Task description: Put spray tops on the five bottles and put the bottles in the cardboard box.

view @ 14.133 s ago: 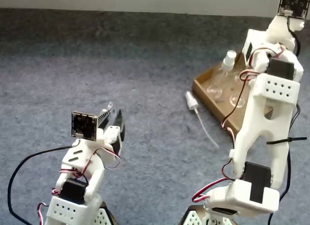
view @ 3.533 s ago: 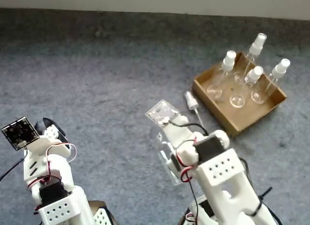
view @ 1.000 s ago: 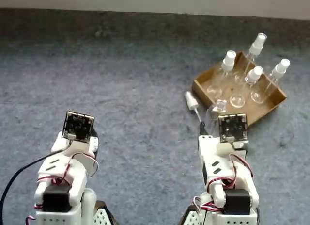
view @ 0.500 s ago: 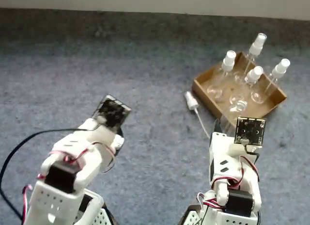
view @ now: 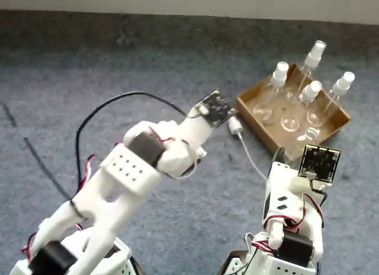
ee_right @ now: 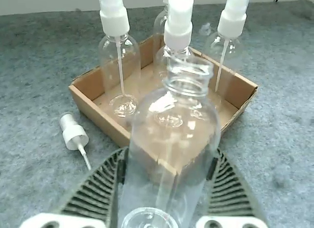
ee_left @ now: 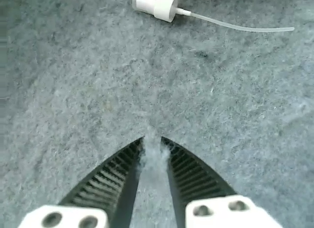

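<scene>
**Left arm swings across to the last spray top**

Your left arm has reached across the grey carpet in the last half second. The left gripper now hangs just short of the loose spray top, which lies on its side beside the cardboard box with its thin tube trailing away. The left fingers are nearly together, with a narrow gap between them, and hold nothing.

Your right gripper is clamped around the uncapped bottle, and has drifted a little toward the box's near corner. Four capped bottles already stand in the box.

This looks like the final pairing. You would likely need to spread the left fingers before taking the top, then carry it to the open neck.
</scene>
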### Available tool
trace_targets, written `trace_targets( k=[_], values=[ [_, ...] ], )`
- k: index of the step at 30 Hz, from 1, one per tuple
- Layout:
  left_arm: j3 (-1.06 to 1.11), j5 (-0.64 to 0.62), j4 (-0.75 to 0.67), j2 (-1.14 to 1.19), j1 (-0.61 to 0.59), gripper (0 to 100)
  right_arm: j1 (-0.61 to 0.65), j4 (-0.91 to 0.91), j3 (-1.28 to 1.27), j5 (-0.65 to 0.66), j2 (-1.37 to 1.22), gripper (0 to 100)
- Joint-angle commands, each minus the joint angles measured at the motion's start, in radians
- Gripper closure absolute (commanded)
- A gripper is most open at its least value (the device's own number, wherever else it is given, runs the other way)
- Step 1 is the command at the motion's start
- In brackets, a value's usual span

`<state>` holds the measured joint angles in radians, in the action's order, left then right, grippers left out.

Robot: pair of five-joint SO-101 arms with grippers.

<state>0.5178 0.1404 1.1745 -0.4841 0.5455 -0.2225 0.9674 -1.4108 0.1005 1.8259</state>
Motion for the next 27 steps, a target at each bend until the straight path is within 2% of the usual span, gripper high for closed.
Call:
trace_targets(
  k=[1,5,12,20,27],
  values=[
    [-0.191,0.008,-0.02,0.176,0.027,100,-0.01,-0.036,0.005,-0.011,0.013,90.0],
    [-0.337,-0.005,-0.02,0.325,0.028,100,-0.008,-0.041,-0.036,-0.011,0.013,90.0],
    [-0.582,-0.276,-0.02,0.572,0.031,100,-0.008,-0.12,-0.079,-0.011,0.013,90.0],
    [-0.816,-0.502,-0.025,0.863,0.021,100,-0.008,-0.12,-0.079,-0.011,0.013,90.0],
    [-0.995,-0.634,-0.02,1.026,-0.002,99,-0.008,-0.12,-0.081,-0.011,0.013,90.0]
  ],
)
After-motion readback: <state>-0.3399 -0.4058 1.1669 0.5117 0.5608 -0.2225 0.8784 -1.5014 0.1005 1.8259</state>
